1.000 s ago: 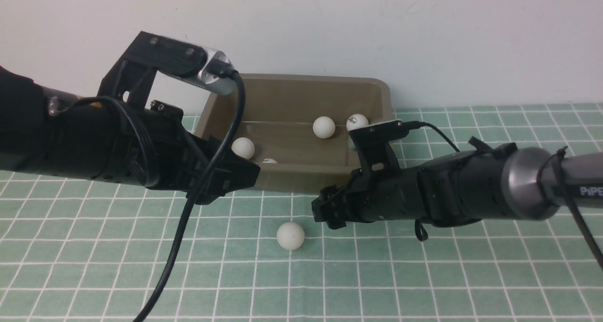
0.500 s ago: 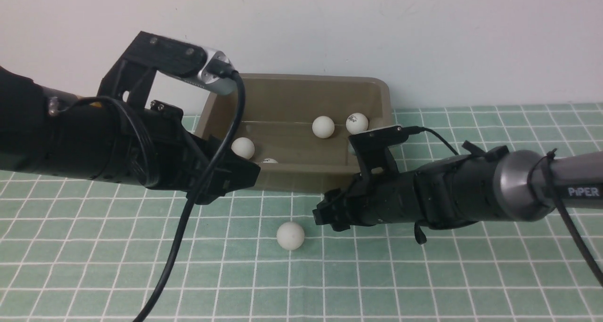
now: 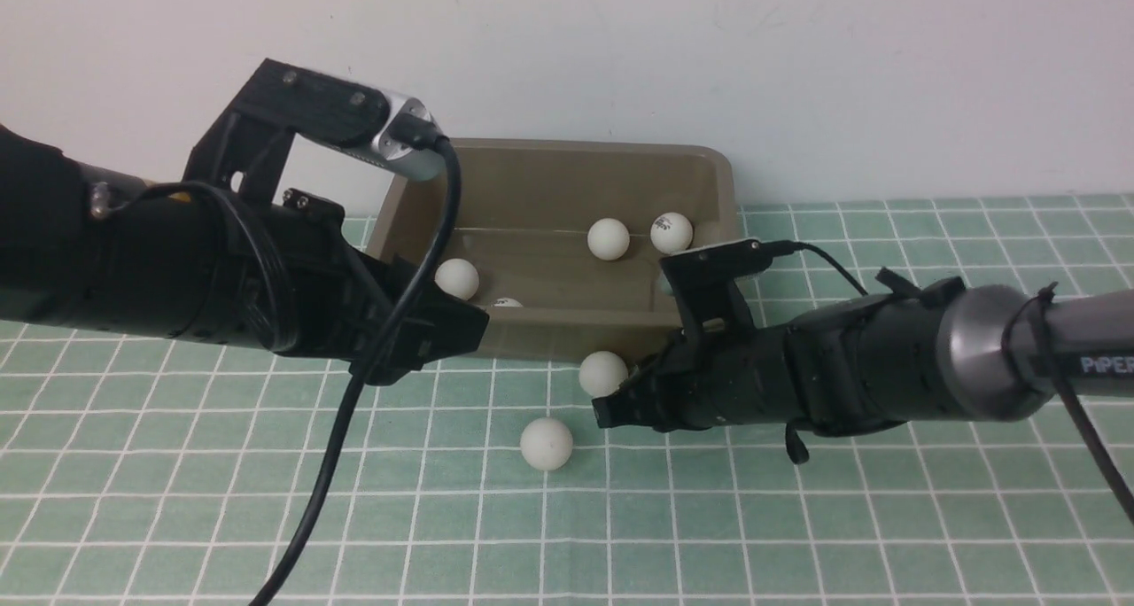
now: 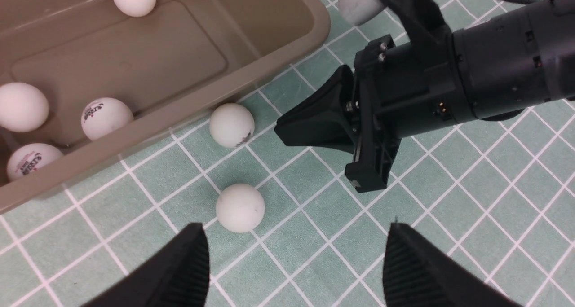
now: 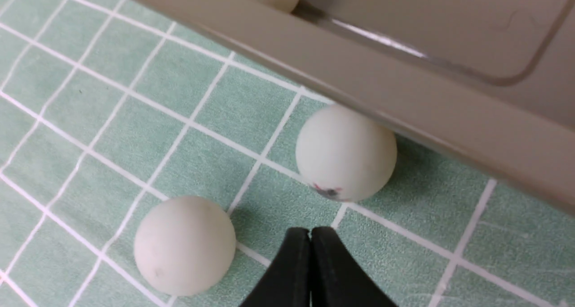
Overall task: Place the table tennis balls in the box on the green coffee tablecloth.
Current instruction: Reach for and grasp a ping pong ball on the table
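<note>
Though closed tight, the right tool (image 5: pixel 310 233) holds nothing beside two balls (image 5: pixel 346 152) (image 5: pixel 184 244).

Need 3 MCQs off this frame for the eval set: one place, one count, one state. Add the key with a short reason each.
1. The ball with the dark mark lies:
A. on the green cloth, beside the near wall of the box
B. inside the box
C. far out at the cloth's edge

2. Balls on the cloth, outside the box:
A. one
B. two
C. four

3. The right gripper is:
A. wide open
B. shut on a ball
C. shut, holding nothing

Key
1 A: the right wrist view shows it on the cloth, tucked under the box's rim.
2 B: only the marked ball and the plain ball lie outside.
3 C: its jaws meet with nothing between them, and both balls lie free in front.
</note>
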You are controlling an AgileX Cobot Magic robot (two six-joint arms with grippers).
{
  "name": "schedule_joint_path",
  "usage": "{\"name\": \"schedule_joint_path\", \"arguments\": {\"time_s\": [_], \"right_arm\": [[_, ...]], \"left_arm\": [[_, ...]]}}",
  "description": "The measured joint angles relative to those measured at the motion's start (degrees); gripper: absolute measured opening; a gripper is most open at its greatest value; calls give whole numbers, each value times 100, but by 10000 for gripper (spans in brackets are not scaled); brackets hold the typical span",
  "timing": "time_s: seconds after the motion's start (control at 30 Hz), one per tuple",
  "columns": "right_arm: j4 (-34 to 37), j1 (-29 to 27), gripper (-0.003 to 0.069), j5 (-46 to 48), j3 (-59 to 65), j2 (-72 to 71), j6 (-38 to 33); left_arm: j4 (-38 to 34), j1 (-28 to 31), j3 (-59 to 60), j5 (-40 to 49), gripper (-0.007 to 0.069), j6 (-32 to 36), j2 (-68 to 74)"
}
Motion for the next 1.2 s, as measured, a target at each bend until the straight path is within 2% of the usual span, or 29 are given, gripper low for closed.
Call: {"name": "schedule_joint_path", "arguments": {"time_s": [0.13, 0.27, 0.4, 0.53, 1.2], "right_arm": [[0, 0, 11, -64, 27, -52, 0], [0, 0, 174, -57, 27, -47, -25], [0, 0, 400, 22, 27, -47, -25], [0, 0, 524, 50, -19, -47, -25], [0, 31, 505, 211, -354, 522, -14]], "left_arm": [[0, 0, 0, 0, 468, 0, 0], [0, 0, 0, 0, 468, 0, 0], [0, 0, 0, 5, 468, 0, 0], [0, 0, 0, 16, 468, 0, 0], [-5, 0, 0, 60, 468, 0, 0]]}}
